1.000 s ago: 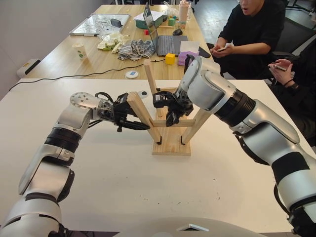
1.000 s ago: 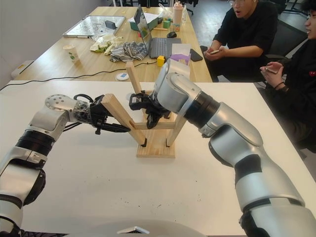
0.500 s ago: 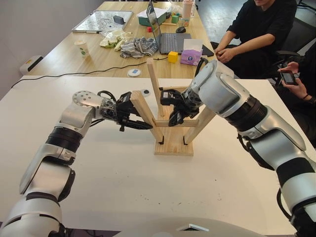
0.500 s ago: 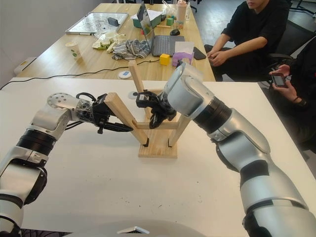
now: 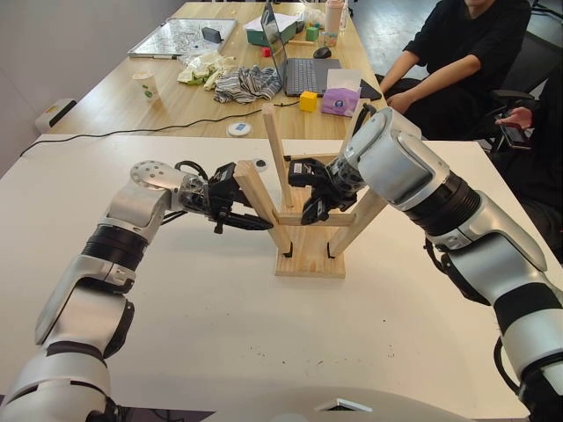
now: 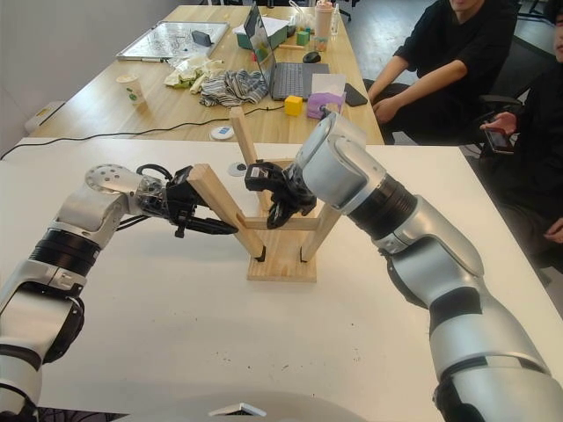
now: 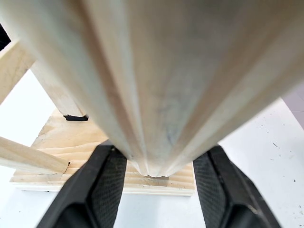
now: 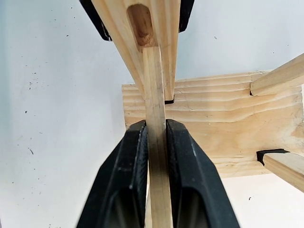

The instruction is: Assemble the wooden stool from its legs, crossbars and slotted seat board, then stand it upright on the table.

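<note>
We see the pale, flat, slotted wooden seat board (image 5: 308, 261) lying face down on the white table (image 5: 220, 334), with its light wooden legs sticking up out of its slots. From the board's left slot, a square-section wooden leg (image 5: 259, 204) leans outward, up and away to the board's left. The left gripper (image 5: 251, 220) is closed around this leg above the board. In the left wrist view its black fingers (image 7: 107, 185) press both sides of the wood, with the board just below. At the board's far edge another leg (image 5: 275, 154) rises nearly upright. A third leg (image 5: 356, 224) slants up from the board's right slot. Above the board's middle, a thin wooden crossbar (image 5: 339, 219) runs level between the leaning legs. The right gripper (image 8: 156, 130) is clamped narrowly on it, the black pads (image 8: 135, 152) squeezing either face of the bar. The bar's end sits at a hole in the left leg.
</note>
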